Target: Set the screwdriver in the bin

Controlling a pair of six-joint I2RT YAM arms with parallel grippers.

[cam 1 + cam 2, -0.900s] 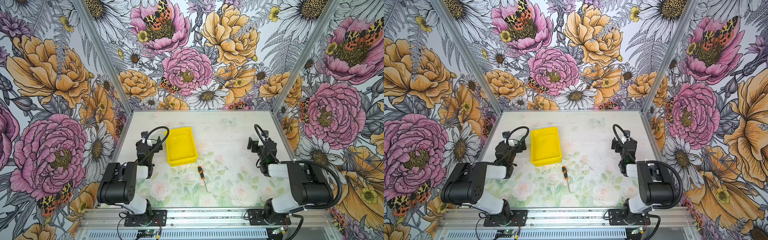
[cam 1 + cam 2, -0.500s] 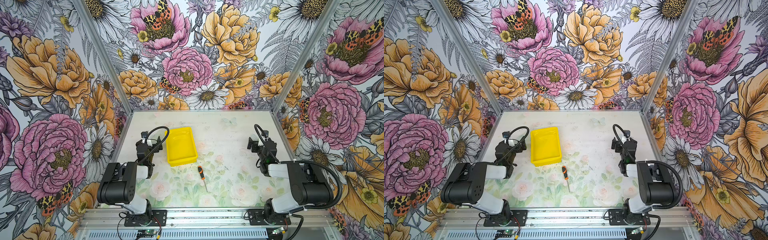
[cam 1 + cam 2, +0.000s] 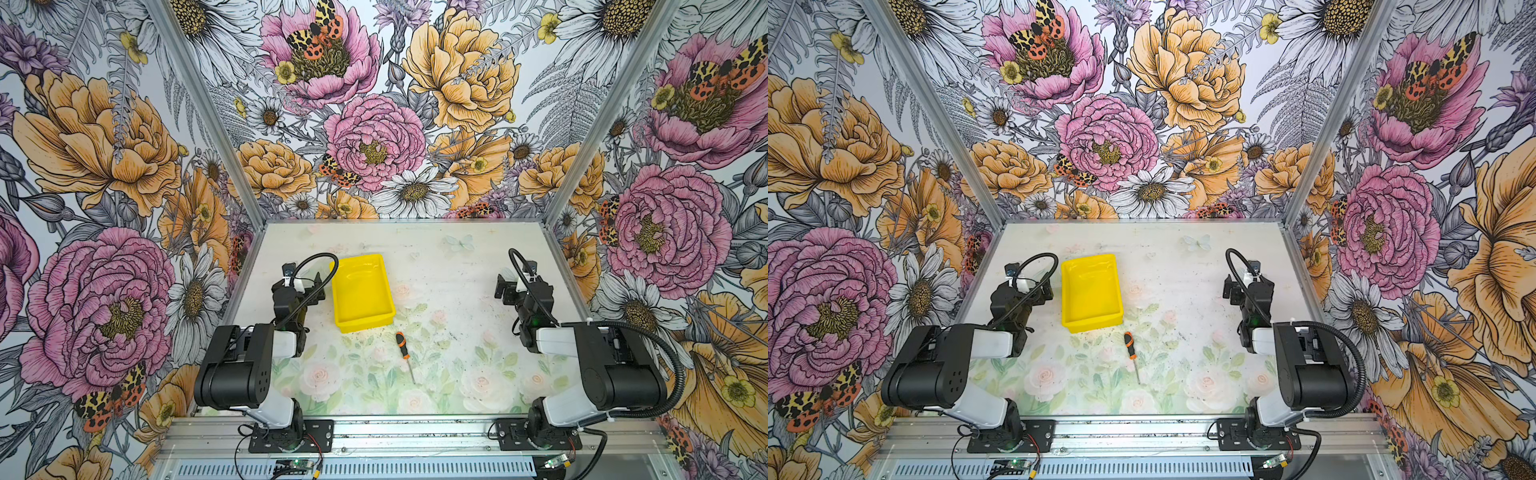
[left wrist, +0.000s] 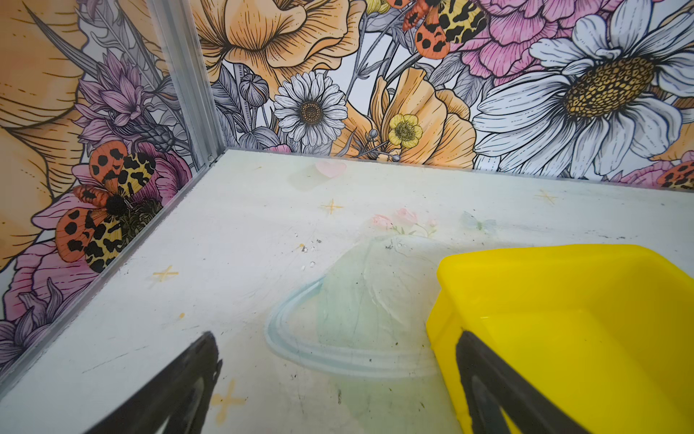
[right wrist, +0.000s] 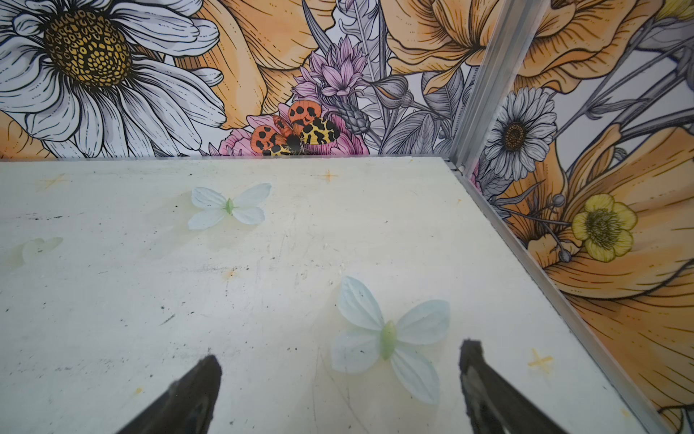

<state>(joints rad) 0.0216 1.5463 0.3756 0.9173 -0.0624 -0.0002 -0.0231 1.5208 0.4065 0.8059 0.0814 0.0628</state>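
Floral walls (image 3: 374,124), pale printed tabletop (image 3: 457,270)

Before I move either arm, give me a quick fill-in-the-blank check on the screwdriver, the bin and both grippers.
1. The screwdriver rests on the ____, outside the bin.
2. Inside, the bin is ____.
3. The screwdriver's handle is black and ____.
4. The left gripper and the right gripper both stand ____, holding nothing.

Missing words: table; empty; orange; open.
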